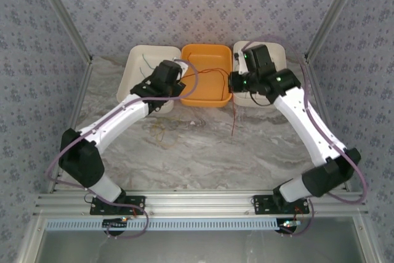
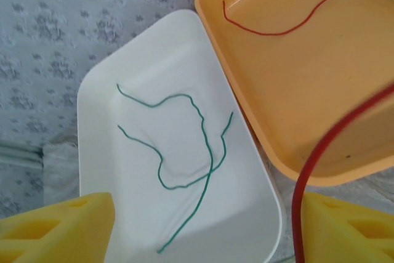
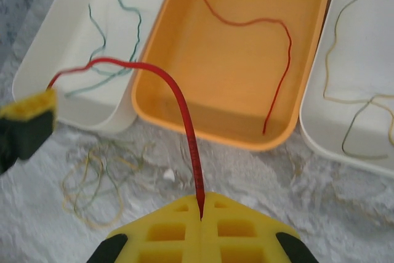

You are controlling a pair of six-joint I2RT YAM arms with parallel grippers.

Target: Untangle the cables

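Several thin curly green cables (image 2: 211, 163), glossy white tray (image 2: 141, 47)

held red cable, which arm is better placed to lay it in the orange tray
Right. The right gripper is shut on the thin red cable, close to the rectangular orange plastic tray; the left gripper stands open.

Not seeing any readable text, labels, brands, numbers or signs in any of the views.
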